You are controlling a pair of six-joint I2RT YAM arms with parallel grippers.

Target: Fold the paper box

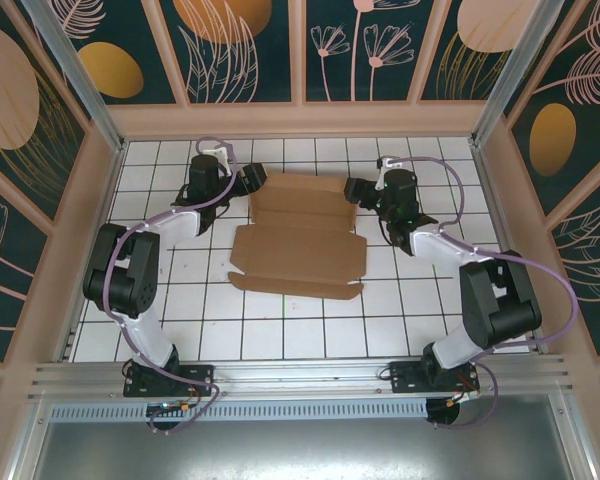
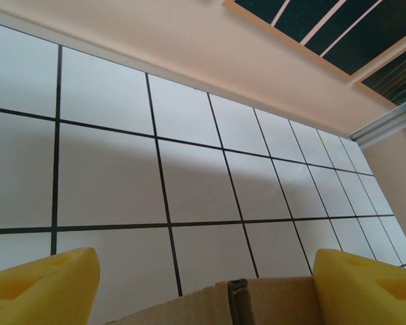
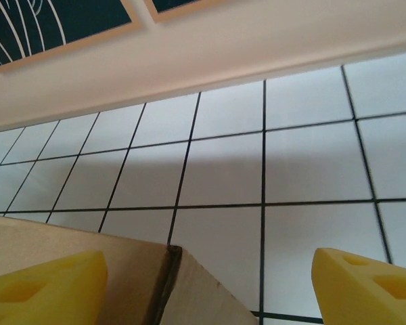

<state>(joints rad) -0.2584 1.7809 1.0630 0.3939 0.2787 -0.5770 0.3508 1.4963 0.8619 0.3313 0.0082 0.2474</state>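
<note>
The paper box (image 1: pixel 298 240) lies opened out on the white tiled worktop (image 1: pixel 180 300), between the two arms; the left fingers (image 2: pixel 44 288) stand wide apart at its far left corner, with a cardboard edge and a small dark slot showing low between them; the right fingers (image 3: pixel 47 288) also stand wide apart, at the far right corner; there the cardboard reaches beneath one finger, with bare tiles beneath the other.

We see a plain brown box (image 1: pixel 298 245) on a bench (image 1: pixel 280 332) of white tiles with black grid lines, yellow fingers (image 2: pixel 40 288), black-and-white arms (image 1: pixel 130 275), and dark teal walls (image 1: pixel 150 30) patterned with orange ovals and pale pink leaves.
</note>
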